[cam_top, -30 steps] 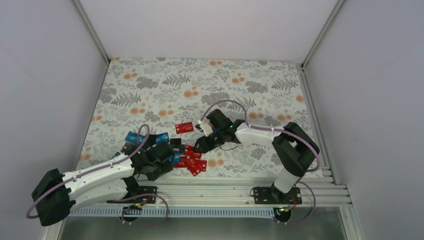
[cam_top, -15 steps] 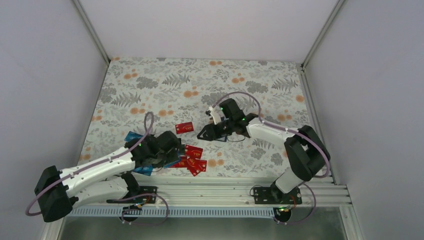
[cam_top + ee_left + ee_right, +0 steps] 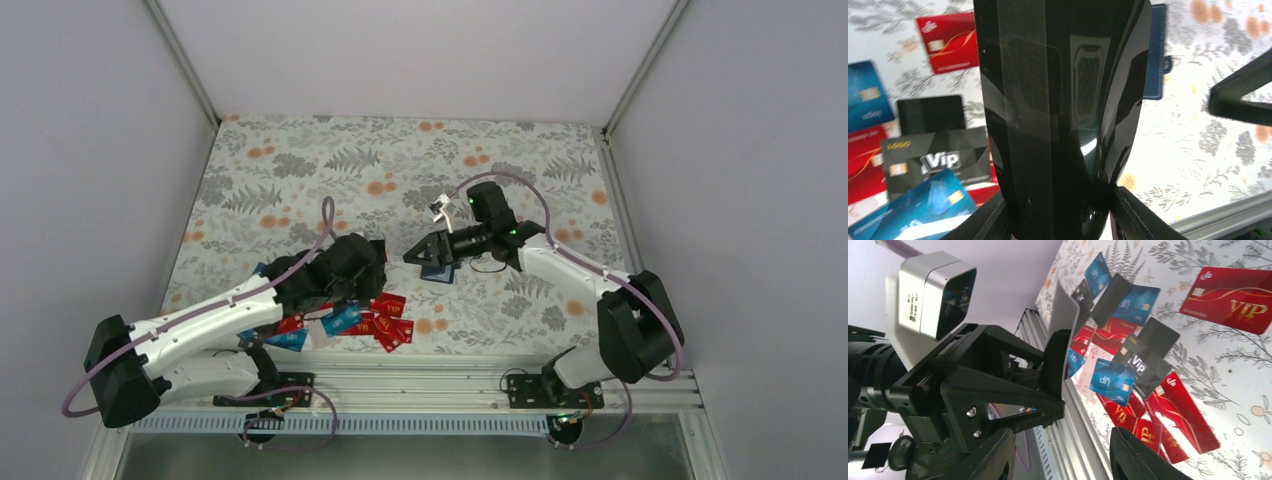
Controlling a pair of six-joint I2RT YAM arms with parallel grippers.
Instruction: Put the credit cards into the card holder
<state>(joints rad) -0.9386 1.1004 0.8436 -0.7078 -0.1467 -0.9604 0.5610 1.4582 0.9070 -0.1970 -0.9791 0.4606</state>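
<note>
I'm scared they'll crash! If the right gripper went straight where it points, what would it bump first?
Probably the left gripper and the card it pinches; they sit dead ahead of the open right gripper. How far is unclear.

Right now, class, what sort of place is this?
Probably a robot test booth: a left arm and right arm bolted to an aluminium rail, plain white walls, a floral tabletop strewn with credit cards.

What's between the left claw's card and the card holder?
Nothing lies on the mat between them. The left claw grips a card. The card holder sits just beyond, with the open right claw hovering beside it.
</note>
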